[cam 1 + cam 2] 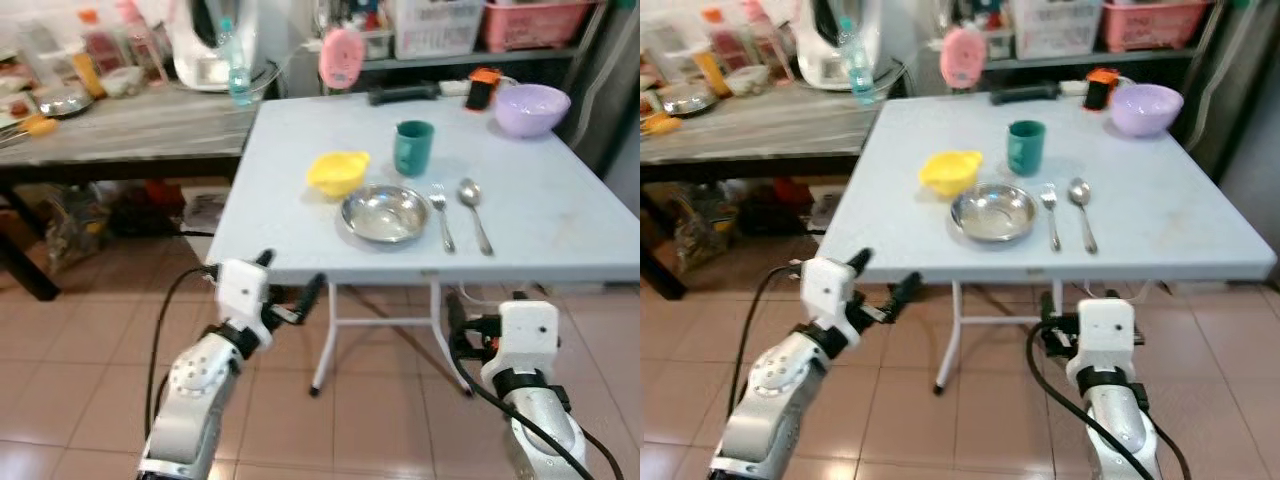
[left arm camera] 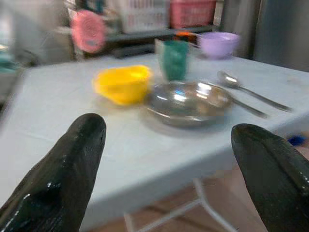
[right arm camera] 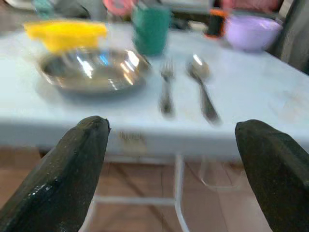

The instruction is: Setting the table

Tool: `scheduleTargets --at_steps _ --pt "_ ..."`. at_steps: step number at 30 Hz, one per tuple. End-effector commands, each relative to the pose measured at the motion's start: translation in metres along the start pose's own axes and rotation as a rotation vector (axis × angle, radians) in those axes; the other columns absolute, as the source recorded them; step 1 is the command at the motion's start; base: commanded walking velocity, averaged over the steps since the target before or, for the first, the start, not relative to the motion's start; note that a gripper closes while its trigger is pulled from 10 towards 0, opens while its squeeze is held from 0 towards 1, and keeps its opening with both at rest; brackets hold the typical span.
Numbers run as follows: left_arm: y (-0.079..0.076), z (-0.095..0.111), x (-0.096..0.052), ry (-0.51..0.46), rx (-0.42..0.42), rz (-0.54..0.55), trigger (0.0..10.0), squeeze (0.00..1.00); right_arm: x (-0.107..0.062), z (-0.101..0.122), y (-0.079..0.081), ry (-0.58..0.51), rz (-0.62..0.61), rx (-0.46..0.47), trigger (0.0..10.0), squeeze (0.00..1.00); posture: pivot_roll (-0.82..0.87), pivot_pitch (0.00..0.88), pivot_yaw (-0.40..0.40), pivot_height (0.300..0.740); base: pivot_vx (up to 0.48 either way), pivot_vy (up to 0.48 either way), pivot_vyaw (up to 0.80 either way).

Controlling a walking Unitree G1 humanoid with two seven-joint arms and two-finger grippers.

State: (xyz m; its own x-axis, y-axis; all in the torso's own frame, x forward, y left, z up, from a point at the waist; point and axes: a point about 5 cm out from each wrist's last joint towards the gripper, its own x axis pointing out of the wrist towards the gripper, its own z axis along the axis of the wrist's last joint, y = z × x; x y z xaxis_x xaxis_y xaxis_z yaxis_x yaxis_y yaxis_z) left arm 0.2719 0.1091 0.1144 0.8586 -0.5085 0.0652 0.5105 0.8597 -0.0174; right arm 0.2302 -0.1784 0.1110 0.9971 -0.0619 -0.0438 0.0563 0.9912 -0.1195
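while both wide apart, left claw (image 1: 290, 280) and right claw (image 3: 169, 159) in front of steel plate (image 1: 384, 212)

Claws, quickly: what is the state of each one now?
Left claw: open, holding nothing.
Right claw: open, holding nothing.

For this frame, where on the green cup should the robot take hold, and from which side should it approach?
The green cup stands upright with its open mouth up, behind the steel bowl and beside the yellow bowl. Probably best gripped across its side wall near mid-height, coming in over the fork and spoon with the right end effector, which is open in front of the table edge.
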Motion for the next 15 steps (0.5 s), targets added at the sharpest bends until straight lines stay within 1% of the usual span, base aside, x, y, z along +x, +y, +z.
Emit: scheduleTargets --at_steps 1,5,10,12,15 --pt "0.0124 0.0001 -0.0071 0.011 0.022 0.031 10.0 0.00 0.0041 0.0072 0.0121 -0.027 0.038 0.020 10.0 0.00 -0.12 0.000 0.073 0.740 0.480 0.000 0.00" --pt "0.0117 -0.0002 -0.0064 0.014 0.020 0.027 10.0 0.00 0.0049 0.0074 0.0112 -0.029 0.036 0.016 10.0 0.00 -0.12 0.000 0.073 0.740 0.480 0.000 0.00" --pt "0.0094 0.0000 -0.0051 0.013 0.025 0.011 10.0 0.00 0.0065 0.0106 0.0085 -0.041 0.005 0.010 10.0 0.00 -0.12 0.000 0.072 0.740 0.480 0.000 0.00" --pt "0.0090 -0.0009 -0.0056 0.017 0.026 0.009 10.0 0.00 0.0068 0.0105 0.0084 -0.029 -0.008 0.023 10.0 0.00 -0.12 0.000 0.071 0.740 0.407 0.000 0.00" --pt "0.0082 -0.0010 -0.0063 0.016 0.024 0.009 10.0 0.00 0.0064 0.0097 0.0058 -0.014 -0.024 0.013 10.0 0.00 -0.12 0.000 0.066 0.740 0.380 0.000 0.00"
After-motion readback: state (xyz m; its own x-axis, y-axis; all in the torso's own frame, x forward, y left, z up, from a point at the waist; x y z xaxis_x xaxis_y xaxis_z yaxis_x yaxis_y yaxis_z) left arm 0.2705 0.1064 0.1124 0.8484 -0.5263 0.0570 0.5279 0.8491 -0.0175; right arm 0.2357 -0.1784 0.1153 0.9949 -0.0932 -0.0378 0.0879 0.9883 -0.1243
